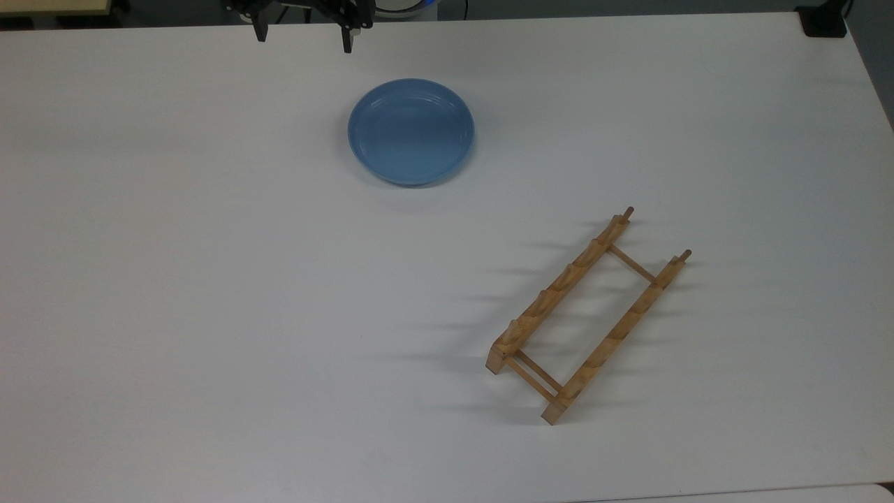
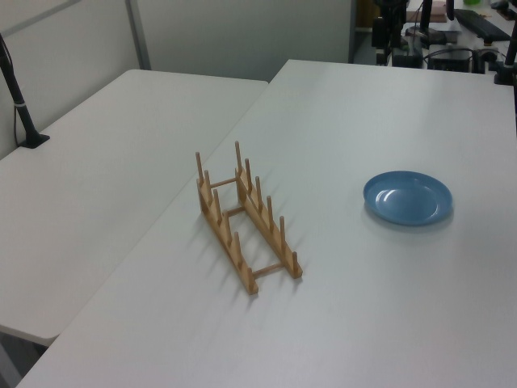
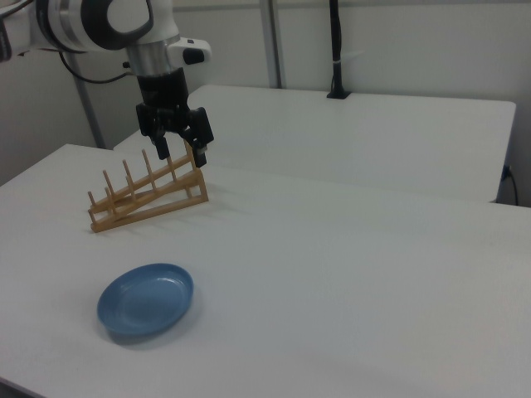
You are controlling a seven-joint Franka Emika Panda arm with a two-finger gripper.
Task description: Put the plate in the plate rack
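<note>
The glossy blue plate (image 1: 411, 131) lies flat on the white table (image 1: 174, 279), with bare tabletop all round it. The pegged wooden plate rack (image 1: 589, 316) stands well apart, at four o'clock from it in the top view. The gripper (image 3: 180, 152) hangs above, jaws spread and holding nothing.

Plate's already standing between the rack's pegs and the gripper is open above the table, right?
Not quite. The plate lies flat on the table, apart from the plate rack, whose pegs hold nothing, as the top view shows. The gripper is open above the table, as you said.
</note>
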